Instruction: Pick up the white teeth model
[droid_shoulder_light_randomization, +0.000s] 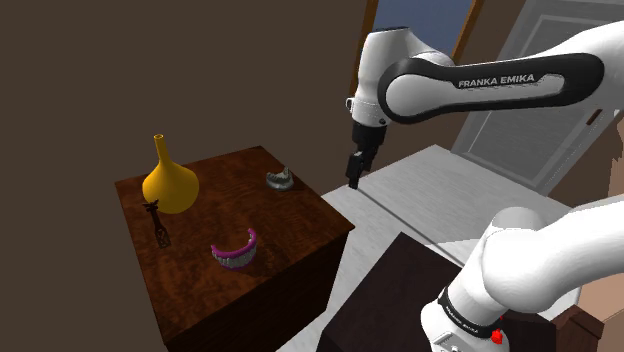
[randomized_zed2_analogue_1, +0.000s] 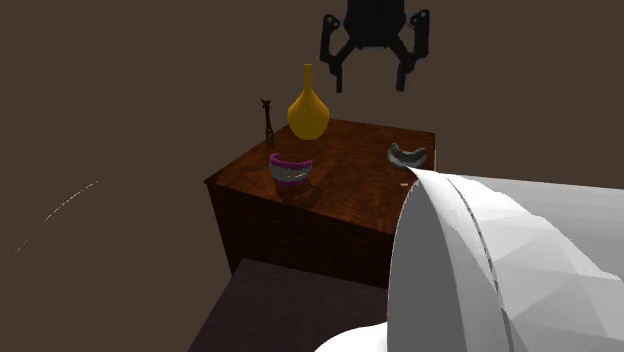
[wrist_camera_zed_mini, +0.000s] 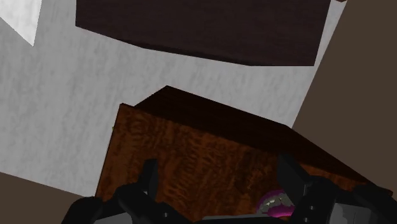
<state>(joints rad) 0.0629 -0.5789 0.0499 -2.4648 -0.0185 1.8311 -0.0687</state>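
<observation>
The pale grey-white teeth model (droid_shoulder_light_randomization: 280, 179) (randomized_zed2_analogue_1: 407, 155) lies near the corner of the dark wooden table (droid_shoulder_light_randomization: 290, 225) (randomized_zed2_analogue_1: 350, 175) (wrist_camera_zed_mini: 191, 153). A second teeth model with purple-pink gums (droid_shoulder_light_randomization: 235, 250) (randomized_zed2_analogue_1: 290, 170) (wrist_camera_zed_mini: 275, 202) sits nearer the table's front. My black gripper (droid_shoulder_light_randomization: 354, 172) (randomized_zed2_analogue_1: 373, 60) (wrist_camera_zed_mini: 217, 167) hangs well above the table, off to the shoulder view's right of the pale model. It is open, with nothing between its fingers (wrist_camera_zed_mini: 151, 175).
A yellow long-necked vase (droid_shoulder_light_randomization: 170, 180) (randomized_zed2_analogue_1: 308, 105) and a small dark giraffe figurine (droid_shoulder_light_randomization: 158, 222) (randomized_zed2_analogue_1: 268, 122) stand at the table's far side. My dark stand (droid_shoulder_light_randomization: 400, 290) (wrist_camera_zed_mini: 203, 28) sits on the pale floor (droid_shoulder_light_randomization: 400, 190) beside the table.
</observation>
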